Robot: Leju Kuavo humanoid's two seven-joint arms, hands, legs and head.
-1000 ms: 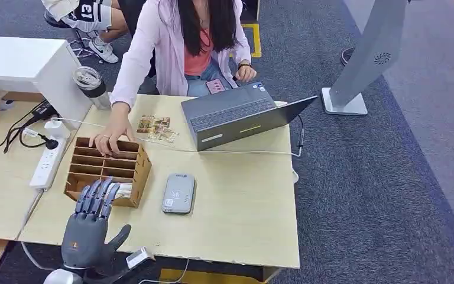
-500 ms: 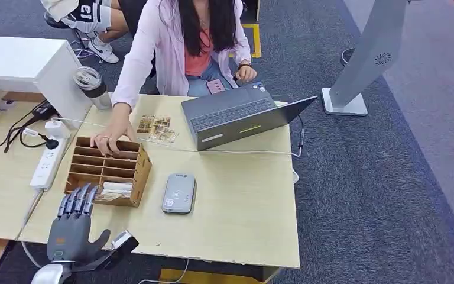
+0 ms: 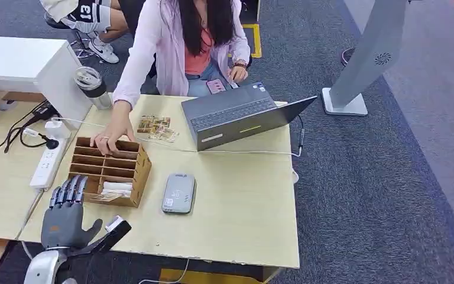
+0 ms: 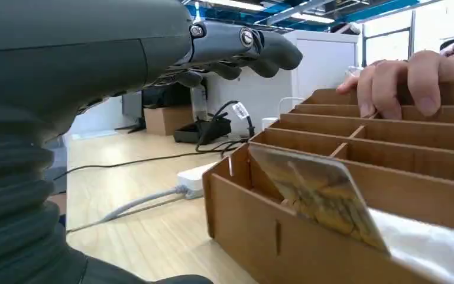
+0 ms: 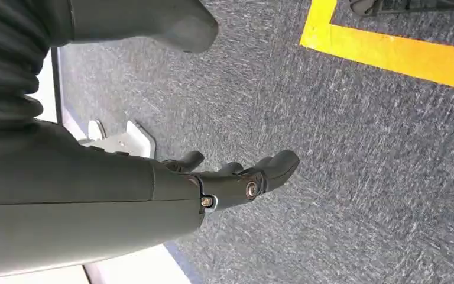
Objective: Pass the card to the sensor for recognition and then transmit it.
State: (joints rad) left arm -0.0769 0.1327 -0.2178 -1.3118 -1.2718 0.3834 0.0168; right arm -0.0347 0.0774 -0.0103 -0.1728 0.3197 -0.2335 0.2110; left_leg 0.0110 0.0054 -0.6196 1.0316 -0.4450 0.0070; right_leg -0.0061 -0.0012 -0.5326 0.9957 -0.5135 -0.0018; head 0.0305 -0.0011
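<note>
The left hand (image 3: 65, 216) hovers over the near left corner of the bench (image 3: 242, 201), its fingers (image 3: 68, 190) stretched out together and the thumb spread to the side, holding nothing; the fingertips are just beside the near end of the wooden organizer (image 3: 109, 171), not touching it. The right hand (image 5: 213, 183) hangs over grey carpet (image 5: 360, 165) with its fingers loosely apart and empty. In the nearest compartment of the organizer lies a card (image 4: 325, 198) with a golden-brown picture, leaning tilted against the divider — its lower part is hidden behind the wooden wall, and the print on it is too blurred to read. From the head view the cards (image 3: 115, 189) in that compartment appear only as pale strips. A person's hand (image 3: 105, 141) rests on the far edge of the organizer. To the right of the organizer, a little apart, the grey card sensor (image 3: 178, 192) lies flat on the bench; its small label cannot be read. Behind it stands an open laptop (image 3: 239, 115), and beside that some small patterned cards (image 3: 156, 127). A white power strip (image 3: 46, 165) lies on the left — its cables run off the edge. The floor is dark grey carpet with a yellow line (image 5: 390, 50).
</note>
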